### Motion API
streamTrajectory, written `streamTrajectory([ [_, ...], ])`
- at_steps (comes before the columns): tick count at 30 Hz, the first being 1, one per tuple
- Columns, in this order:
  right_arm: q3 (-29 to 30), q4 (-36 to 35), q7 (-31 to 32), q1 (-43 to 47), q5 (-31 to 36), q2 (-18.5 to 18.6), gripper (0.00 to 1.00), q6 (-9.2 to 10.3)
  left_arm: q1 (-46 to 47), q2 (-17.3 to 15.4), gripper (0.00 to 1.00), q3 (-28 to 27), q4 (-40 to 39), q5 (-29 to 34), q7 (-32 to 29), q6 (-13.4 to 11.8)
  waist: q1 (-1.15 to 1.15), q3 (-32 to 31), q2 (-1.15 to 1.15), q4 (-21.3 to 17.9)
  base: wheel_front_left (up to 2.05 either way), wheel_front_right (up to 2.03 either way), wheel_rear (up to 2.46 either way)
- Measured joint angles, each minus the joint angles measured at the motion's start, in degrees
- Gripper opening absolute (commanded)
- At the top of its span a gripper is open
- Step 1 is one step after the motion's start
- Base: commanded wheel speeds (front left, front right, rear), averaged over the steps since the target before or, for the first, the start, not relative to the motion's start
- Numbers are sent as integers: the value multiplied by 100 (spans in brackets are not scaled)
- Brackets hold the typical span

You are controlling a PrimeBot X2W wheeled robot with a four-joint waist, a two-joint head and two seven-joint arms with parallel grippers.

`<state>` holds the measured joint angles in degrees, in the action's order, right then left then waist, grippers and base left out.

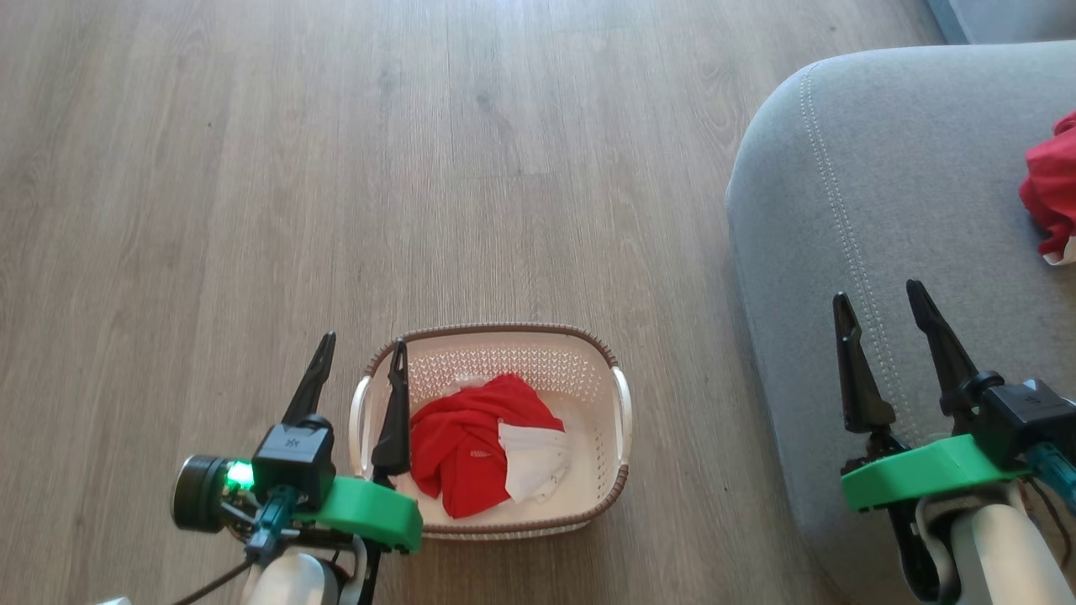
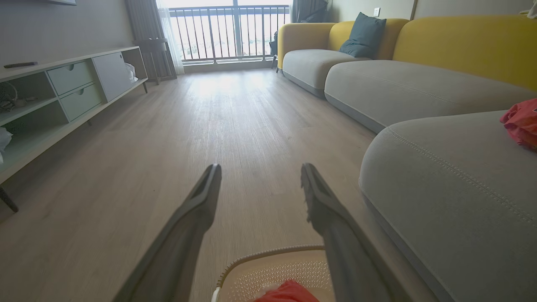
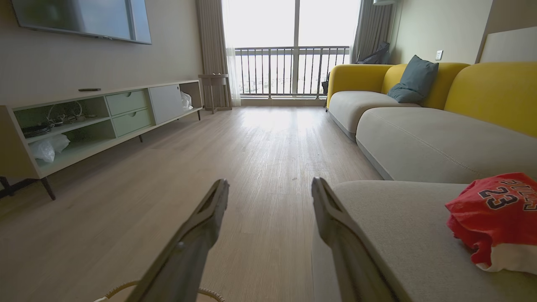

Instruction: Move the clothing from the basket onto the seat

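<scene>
A cream basket (image 1: 618, 403) with a brown rim stands on the floor and holds a crumpled red garment (image 1: 462, 441) with white trim. My left gripper (image 1: 360, 361) hovers open over the basket's left rim, one finger inside and one outside. The basket's far rim (image 2: 268, 253) and a bit of red cloth (image 2: 287, 293) show below those fingers. On the grey seat (image 1: 891, 193) at the right lies the red "23" garment (image 3: 495, 214), also seen at the edge (image 1: 1051, 193). My right gripper (image 1: 883, 319) is open and empty above the seat's near edge.
Wooden floor (image 1: 336, 168) spreads around the basket. A long low TV cabinet (image 3: 105, 121) runs along the left wall. A yellow-backed sofa (image 3: 419, 126) with a blue-grey cushion (image 3: 413, 79) continues beyond the seat toward a balcony door.
</scene>
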<state>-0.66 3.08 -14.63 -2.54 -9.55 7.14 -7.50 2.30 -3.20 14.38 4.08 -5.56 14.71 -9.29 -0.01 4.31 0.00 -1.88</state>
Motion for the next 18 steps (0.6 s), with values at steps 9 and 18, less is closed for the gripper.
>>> streamTrajectory([
  [9, 81, 60, 0, -23, 51, -52, 100, 0, -3, 0, 100, 1, 0, 0, 0, -48, 0, 24, 0, -2, 0, 0, 0],
  [18, 99, 71, 0, -21, 51, -109, 100, 0, -3, 0, 100, -2, 7, 1, 0, -56, 0, -43, 0, 34, 0, 0, 0],
])
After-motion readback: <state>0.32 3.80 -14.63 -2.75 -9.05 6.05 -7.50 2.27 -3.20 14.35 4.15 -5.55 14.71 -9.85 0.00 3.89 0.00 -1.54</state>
